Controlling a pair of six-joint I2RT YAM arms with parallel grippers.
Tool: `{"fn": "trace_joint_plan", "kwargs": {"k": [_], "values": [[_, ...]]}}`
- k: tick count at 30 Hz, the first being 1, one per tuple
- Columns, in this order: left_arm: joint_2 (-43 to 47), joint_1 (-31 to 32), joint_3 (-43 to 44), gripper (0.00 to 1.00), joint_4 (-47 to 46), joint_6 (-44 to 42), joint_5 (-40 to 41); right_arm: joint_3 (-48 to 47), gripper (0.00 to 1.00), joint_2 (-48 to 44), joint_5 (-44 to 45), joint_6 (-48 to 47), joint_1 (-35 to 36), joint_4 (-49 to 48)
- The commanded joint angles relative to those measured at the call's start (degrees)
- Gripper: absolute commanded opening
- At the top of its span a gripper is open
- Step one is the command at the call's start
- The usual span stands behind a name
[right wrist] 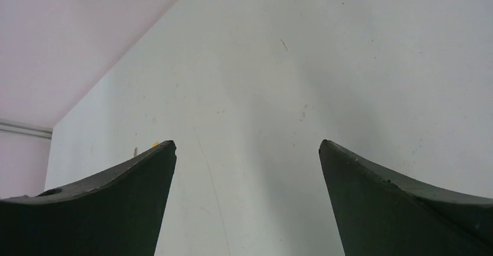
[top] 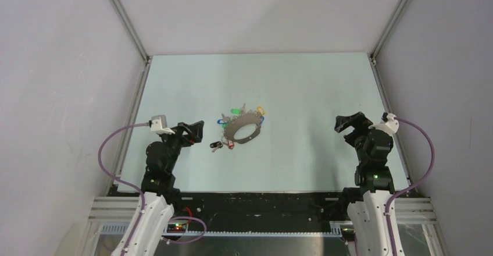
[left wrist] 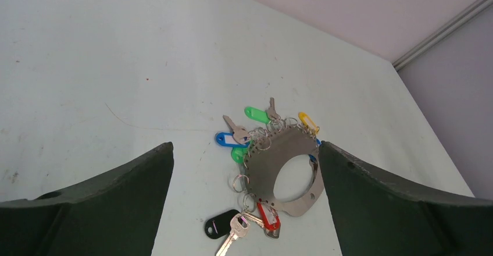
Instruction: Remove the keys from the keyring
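Observation:
The keyring (top: 234, 127) is a flat grey metal hoop lying on the table a little left of centre. Small keys (top: 244, 112) with green, blue, yellow and red tags hang round its edge. In the left wrist view the keyring (left wrist: 264, 169) lies ahead between the fingers, with a silver key (left wrist: 234, 231) and a black tag nearest. My left gripper (top: 196, 129) is open and empty, just left of the bunch. My right gripper (top: 347, 122) is open and empty, well to the right of it. The right wrist view shows only a yellow speck past its left finger (right wrist: 116, 198).
The pale table (top: 302, 87) is bounded by grey walls with metal rails at the left (top: 135, 110) and right (top: 385, 93) edges. The arm bases and a black front rail (top: 256, 206) lie along the near edge.

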State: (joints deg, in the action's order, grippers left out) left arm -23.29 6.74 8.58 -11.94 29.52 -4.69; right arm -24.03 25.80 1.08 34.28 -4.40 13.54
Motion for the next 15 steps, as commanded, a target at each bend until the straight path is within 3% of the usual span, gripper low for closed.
{"fn": "trace_joint_plan", "kwargs": {"k": [1, 6, 11, 15], "values": [[-0.2, 0.3, 0.4, 0.98, -2.0, -0.7, 0.6, -2.5, 1.0, -0.9, 1.6, -0.4, -0.3, 0.4], [-1.3, 0.3, 0.4, 0.98, -2.3, -0.3, 0.6, -2.4, 1.0, -1.3, 3.0, -0.1, -0.3, 1.6], [-9.8, 1.8, 2.1, 0.98, -4.7, -1.1, 1.1, -2.4, 1.0, -0.4, 4.2, -0.5, -0.3, 2.7], [-15.2, 12.2, 5.5, 0.98, -4.5, -5.7, 12.4, -2.5, 1.0, 1.6, 2.3, -0.6, -0.1, 2.0]]}}
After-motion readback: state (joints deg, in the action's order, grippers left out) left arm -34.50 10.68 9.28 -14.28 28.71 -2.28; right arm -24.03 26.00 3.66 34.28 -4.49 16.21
